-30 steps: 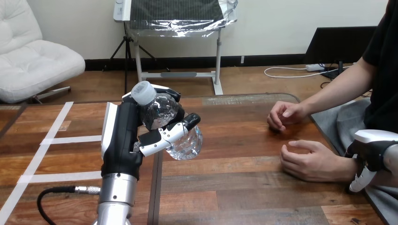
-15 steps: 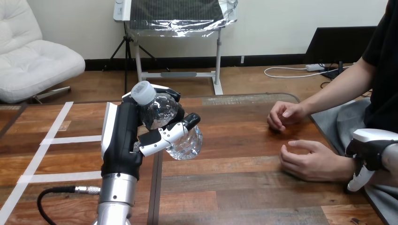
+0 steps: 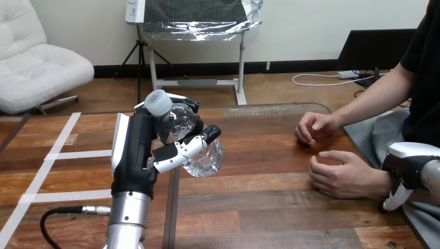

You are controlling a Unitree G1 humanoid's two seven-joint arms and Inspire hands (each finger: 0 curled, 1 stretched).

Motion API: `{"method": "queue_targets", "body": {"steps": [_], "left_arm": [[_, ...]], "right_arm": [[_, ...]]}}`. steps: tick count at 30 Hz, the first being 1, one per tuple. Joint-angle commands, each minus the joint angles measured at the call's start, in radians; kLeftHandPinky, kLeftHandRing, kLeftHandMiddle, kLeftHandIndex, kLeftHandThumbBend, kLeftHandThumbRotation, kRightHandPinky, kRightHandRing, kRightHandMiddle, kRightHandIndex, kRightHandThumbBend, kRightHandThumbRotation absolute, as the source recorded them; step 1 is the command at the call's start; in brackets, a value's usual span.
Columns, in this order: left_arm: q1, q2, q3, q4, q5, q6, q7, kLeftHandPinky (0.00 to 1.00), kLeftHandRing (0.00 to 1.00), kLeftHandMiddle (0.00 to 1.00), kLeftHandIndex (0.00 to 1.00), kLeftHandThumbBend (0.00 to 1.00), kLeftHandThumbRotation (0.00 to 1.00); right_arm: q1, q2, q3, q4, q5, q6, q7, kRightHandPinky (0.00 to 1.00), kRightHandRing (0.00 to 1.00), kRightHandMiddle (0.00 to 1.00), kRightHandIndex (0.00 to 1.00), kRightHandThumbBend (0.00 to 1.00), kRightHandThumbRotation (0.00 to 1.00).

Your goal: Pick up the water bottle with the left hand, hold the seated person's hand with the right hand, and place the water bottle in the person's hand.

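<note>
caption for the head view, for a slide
Left hand grips the tilted water bottle; right hand sits beside the person's nearer wrist.

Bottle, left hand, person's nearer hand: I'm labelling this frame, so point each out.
Bottle [image 3: 179, 123], head view, clear upper body.
Left hand [image 3: 132, 150], head view, black back.
Person's nearer hand [image 3: 345, 179], head view, its back.

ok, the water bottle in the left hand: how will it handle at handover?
The water bottle looks like thin, ribbed clear plastic with no water line visible, so it is probably light and apt to crumple under the curled fingers of the left hand. Its round, glossy body could slip, and likely rolls if dropped on the table.
</note>
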Motion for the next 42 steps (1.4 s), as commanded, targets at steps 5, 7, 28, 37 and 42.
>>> {"method": "queue_targets", "body": {"steps": [5, 7, 28, 37, 42], "left_arm": [[-0.045, -0.002, 0.013, -0.059, -0.001, -0.021, 0.012, 0.37, 0.42, 0.46, 0.49, 0.62, 0.00], [-0.044, -0.003, 0.013, -0.062, -0.006, -0.019, 0.010, 0.37, 0.42, 0.46, 0.49, 0.62, 0.00], [-0.036, -0.001, 0.014, -0.081, -0.003, -0.007, 0.010, 0.37, 0.42, 0.46, 0.49, 0.62, 0.00], [-0.036, 0.000, 0.016, -0.082, -0.003, -0.004, 0.011, 0.37, 0.42, 0.46, 0.49, 0.62, 0.00], [-0.038, -0.001, 0.017, -0.082, -0.001, 0.000, 0.012, 0.37, 0.42, 0.46, 0.49, 0.62, 0.00]], "right_arm": [[0.025, 0.040, 0.053, 0.006, -0.017, -0.025, 0.003, 0.45, 0.58, 0.68, 0.61, 0.68, 0.00], [0.030, 0.046, 0.043, 0.008, -0.005, -0.022, -0.004, 0.44, 0.58, 0.68, 0.63, 0.68, 0.00], [0.029, 0.068, 0.055, 0.056, 0.002, -0.043, -0.038, 0.56, 0.71, 0.76, 0.54, 0.66, 0.00], [0.029, 0.067, 0.050, 0.072, 0.015, -0.074, -0.065, 0.55, 0.68, 0.74, 0.56, 0.64, 0.00], [0.029, 0.068, 0.043, 0.061, 0.020, -0.061, -0.059, 0.53, 0.66, 0.74, 0.55, 0.63, 0.00]]}}
